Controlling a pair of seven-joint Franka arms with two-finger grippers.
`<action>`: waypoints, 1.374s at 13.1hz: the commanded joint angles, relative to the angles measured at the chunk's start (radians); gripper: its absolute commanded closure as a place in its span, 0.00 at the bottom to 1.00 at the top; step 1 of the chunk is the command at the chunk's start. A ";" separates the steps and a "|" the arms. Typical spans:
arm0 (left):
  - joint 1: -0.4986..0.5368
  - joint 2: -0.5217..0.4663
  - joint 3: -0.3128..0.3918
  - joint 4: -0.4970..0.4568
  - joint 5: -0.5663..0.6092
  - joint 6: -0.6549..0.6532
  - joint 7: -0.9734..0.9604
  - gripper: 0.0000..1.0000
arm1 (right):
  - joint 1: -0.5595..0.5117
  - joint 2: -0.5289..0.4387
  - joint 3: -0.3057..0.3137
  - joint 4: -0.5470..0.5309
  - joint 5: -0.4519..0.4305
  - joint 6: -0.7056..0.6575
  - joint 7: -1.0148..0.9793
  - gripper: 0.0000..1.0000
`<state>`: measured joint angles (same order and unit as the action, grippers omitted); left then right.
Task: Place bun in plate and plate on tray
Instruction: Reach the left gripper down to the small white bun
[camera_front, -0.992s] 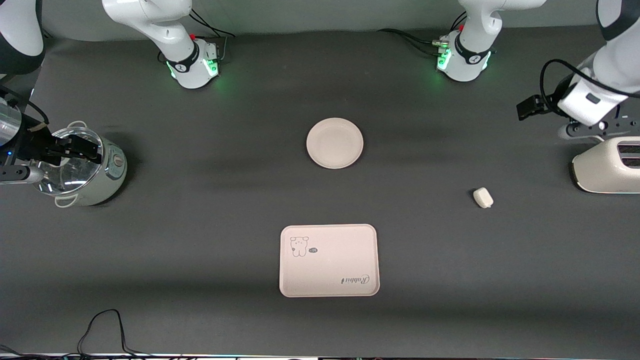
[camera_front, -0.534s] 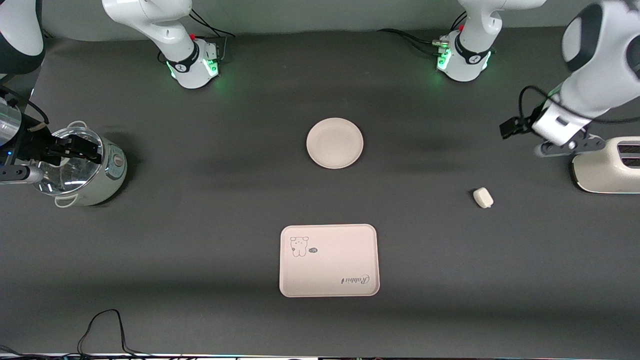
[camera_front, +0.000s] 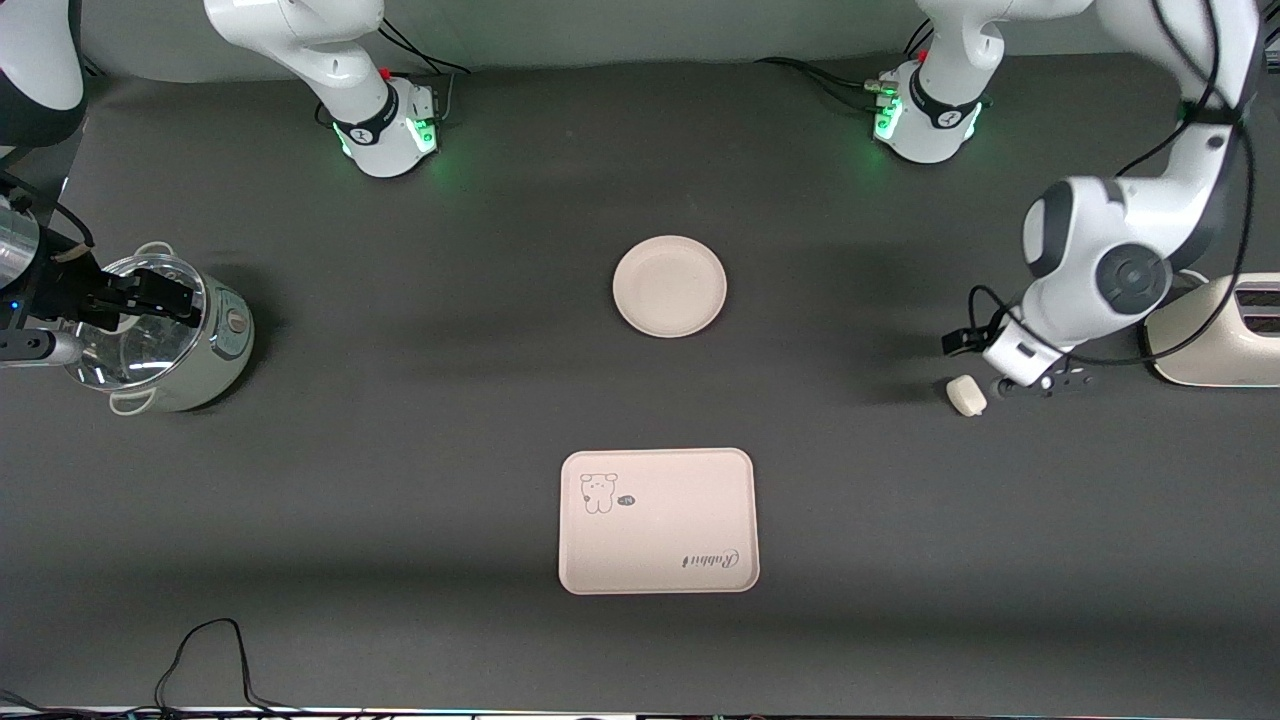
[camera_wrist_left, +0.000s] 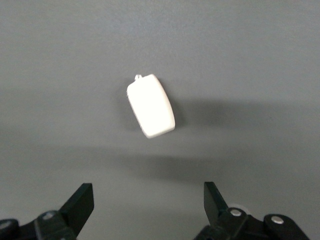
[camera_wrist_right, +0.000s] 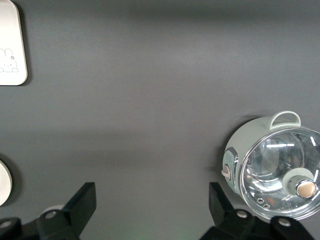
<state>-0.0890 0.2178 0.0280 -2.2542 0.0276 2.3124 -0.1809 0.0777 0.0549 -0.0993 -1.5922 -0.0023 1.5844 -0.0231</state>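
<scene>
The bun (camera_front: 966, 395) lies on the dark table toward the left arm's end; in the left wrist view it (camera_wrist_left: 151, 105) lies just ahead of the open fingers. My left gripper (camera_front: 1040, 384) is open and empty, low over the table beside the bun, between it and the toaster; its own view shows it too (camera_wrist_left: 147, 194). The round plate (camera_front: 669, 286) sits empty mid-table. The tray (camera_front: 657, 521) with the bear drawing lies nearer the front camera than the plate. My right gripper (camera_front: 183, 300) waits open over the pot and also shows in the right wrist view (camera_wrist_right: 150, 194).
A pale green pot with a glass lid (camera_front: 165, 335) stands at the right arm's end and shows in the right wrist view (camera_wrist_right: 272, 165). A cream toaster (camera_front: 1215, 335) stands at the left arm's end. A black cable (camera_front: 210, 650) loops at the table's front edge.
My left arm has swung down from above the toaster to just beside the bun. The right arm, bun, plate and tray have not moved.
</scene>
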 joint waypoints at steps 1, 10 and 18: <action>-0.009 0.093 0.001 0.019 -0.006 0.091 -0.037 0.02 | 0.005 -0.003 -0.007 0.015 -0.007 -0.018 -0.017 0.00; 0.000 0.166 0.001 0.054 -0.008 0.153 -0.031 0.33 | 0.002 -0.003 -0.010 0.014 -0.007 -0.020 -0.017 0.00; 0.002 0.120 0.007 0.068 -0.006 0.108 -0.020 0.89 | 0.004 -0.003 -0.010 0.012 -0.007 -0.020 -0.017 0.00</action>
<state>-0.0869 0.3704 0.0320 -2.1979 0.0261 2.4638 -0.2052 0.0773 0.0547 -0.1059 -1.5920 -0.0023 1.5843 -0.0231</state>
